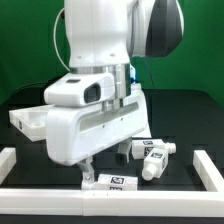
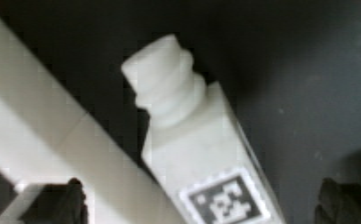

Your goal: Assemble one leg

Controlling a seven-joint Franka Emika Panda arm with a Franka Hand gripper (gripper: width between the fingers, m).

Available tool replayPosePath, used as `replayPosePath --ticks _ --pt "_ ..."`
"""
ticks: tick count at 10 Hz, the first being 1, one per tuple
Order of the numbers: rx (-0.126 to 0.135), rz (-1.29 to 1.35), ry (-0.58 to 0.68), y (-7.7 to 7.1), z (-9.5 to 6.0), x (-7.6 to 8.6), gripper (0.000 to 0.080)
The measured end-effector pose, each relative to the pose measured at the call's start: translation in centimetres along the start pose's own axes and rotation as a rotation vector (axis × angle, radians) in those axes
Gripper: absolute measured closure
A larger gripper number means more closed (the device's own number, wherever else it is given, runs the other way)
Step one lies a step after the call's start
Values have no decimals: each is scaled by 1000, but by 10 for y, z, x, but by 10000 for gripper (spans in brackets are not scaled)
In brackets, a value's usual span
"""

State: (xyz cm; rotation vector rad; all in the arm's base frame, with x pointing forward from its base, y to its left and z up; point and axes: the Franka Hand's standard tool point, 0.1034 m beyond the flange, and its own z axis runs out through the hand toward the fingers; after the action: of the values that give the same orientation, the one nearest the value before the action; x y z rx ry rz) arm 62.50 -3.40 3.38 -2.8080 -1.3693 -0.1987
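A leg [image 1: 113,181], a chunky white post with a square tag sticker, lies on the black table just behind the front white rail. In the wrist view the same leg [image 2: 198,140] runs lengthwise, its ribbed screw end [image 2: 166,68] pointing away and its tag between the jaws. My gripper [image 1: 93,172] is low over it and open. The dark fingertips [image 2: 45,202] stand wide apart on either side of the leg's tagged end and do not touch it. My gripper in the wrist view [image 2: 195,205] holds nothing.
Two more legs [image 1: 152,150] [image 1: 156,168] lie to the exterior view's right. The large white panel [image 1: 28,120] sits at the left. White rails [image 1: 60,196] [image 1: 210,168] frame the table; the front rail [image 2: 44,120] lies right beside the leg.
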Motion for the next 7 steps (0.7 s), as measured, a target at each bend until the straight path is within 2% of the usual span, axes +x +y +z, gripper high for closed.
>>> replayPosePath --ticks 2,4,7 --pt "2 3 -1 -1 5 -2 150" --pt "-18 1 12 -1 6 1 150" --pt "-26 1 17 -1 6 2 150"
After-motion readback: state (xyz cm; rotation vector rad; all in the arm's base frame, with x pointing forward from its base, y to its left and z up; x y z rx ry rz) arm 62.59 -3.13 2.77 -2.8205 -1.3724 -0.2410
